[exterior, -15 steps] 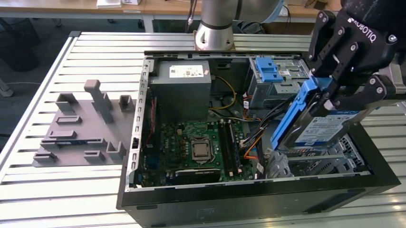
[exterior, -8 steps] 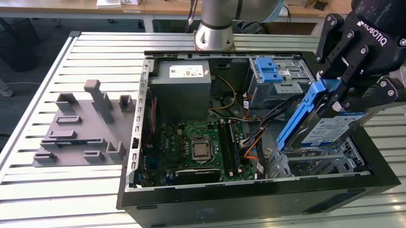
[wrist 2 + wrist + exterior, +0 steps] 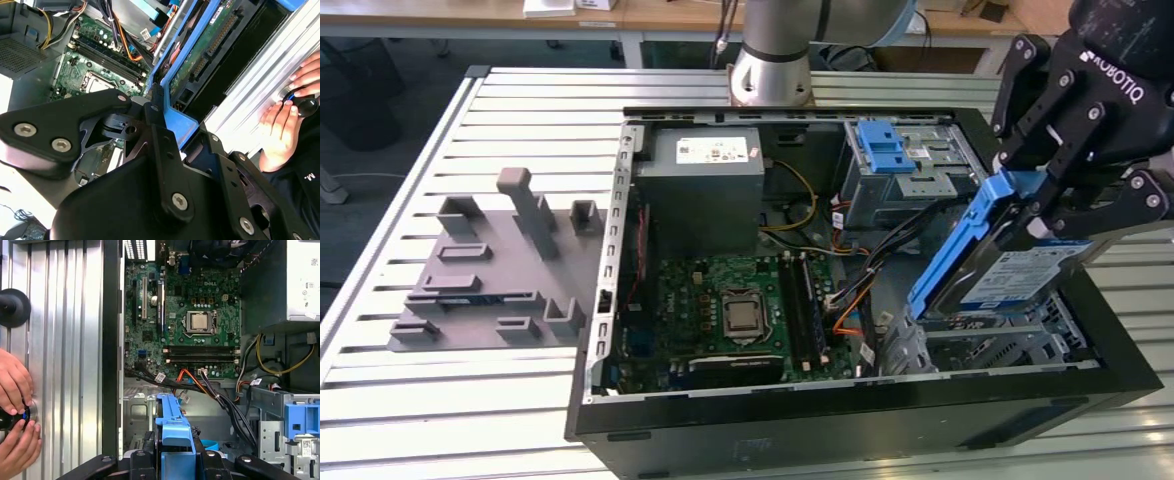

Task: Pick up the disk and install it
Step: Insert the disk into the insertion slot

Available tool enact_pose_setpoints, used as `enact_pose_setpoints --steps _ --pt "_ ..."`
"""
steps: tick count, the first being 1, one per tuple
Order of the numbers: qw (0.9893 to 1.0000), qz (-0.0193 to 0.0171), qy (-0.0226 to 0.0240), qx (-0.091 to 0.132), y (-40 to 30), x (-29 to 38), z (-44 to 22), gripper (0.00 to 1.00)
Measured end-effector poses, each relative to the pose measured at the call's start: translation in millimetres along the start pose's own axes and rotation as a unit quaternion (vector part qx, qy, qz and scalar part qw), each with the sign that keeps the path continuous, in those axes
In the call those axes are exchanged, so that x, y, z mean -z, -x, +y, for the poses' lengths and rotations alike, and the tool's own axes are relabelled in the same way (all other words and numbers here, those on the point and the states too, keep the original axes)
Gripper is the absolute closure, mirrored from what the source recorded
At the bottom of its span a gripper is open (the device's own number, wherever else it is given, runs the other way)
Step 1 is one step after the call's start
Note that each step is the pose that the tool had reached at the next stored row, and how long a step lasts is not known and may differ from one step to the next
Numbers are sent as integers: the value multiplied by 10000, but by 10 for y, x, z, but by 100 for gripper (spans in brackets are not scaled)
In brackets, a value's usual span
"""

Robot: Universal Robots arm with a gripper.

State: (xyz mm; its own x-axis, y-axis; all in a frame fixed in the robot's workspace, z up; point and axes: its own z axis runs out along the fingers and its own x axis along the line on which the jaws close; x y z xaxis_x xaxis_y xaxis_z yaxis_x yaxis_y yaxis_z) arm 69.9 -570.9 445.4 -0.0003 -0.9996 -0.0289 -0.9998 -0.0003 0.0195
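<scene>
End effector (image 3: 1051, 212) clamps tilted disk (image 3: 1025, 275) over computer case (image 3: 854, 412) corner.

An open computer case (image 3: 854, 420) holds a green motherboard (image 3: 720, 300) and grey power supply (image 3: 707, 195), beside a grey fixture (image 3: 487, 285).

Bright, even light from above fills the exterior view: the ribbed bench (image 3: 400, 400) gleams pale, and the grey fixture (image 3: 480, 290) casts only soft shadows. Inside the computer case (image 3: 854, 425) it is dimmer, the black walls dull. In the second wrist view the end effector (image 3: 172, 120) looms dark and soft, with a patch behind it burnt out white. The first wrist view renders the motherboard (image 3: 185, 315) crisply.
</scene>
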Motion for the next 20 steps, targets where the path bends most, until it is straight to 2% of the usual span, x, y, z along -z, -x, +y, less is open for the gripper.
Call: enact_pose_setpoints --steps 11,20 --pt "10000 -1 -1 -5 0 -34 -65 64" --pt "10000 -2 -1 -30 0 -60 -80 64"
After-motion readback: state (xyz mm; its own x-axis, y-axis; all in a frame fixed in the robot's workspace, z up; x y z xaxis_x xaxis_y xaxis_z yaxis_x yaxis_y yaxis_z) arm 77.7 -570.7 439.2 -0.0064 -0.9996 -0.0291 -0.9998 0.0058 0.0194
